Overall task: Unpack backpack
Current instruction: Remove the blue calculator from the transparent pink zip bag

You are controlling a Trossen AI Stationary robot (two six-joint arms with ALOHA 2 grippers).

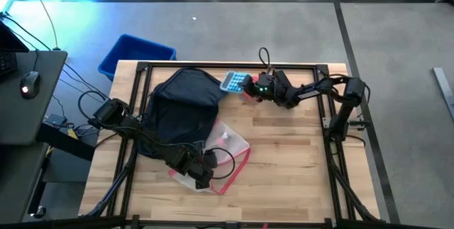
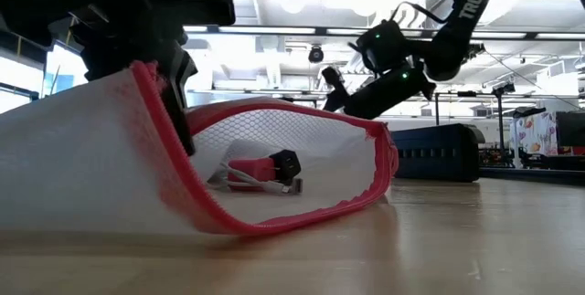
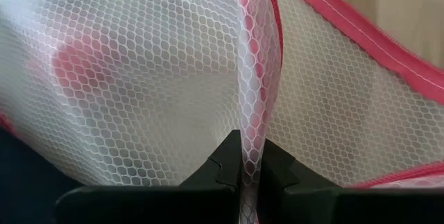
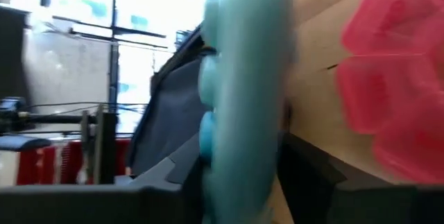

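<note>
The backpack (image 1: pixel 183 112) lies on the table's (image 1: pixel 298 165) left half, the mesh pouch (image 1: pixel 225 151) just before it, and the bin (image 1: pixel 135 53) behind the table's left corner.

1. The light blue tray (image 4: pixel 243 92) fills the right wrist view as a blur; its top and bottom run off the picture, and the right tool's (image 1: pixel 245 87) fingertips are hidden behind it.
2. The red object (image 4: pixel 395 92) beside it is blurred and cut off by the edge.
3. The mesh pouch (image 2: pixel 110 167) is cut off in the low view; a white cable and a red-and-black plug lie inside it.
4. The backpack (image 1: pixel 184 108) hides part of the surface (image 1: pixel 298 165).
</note>
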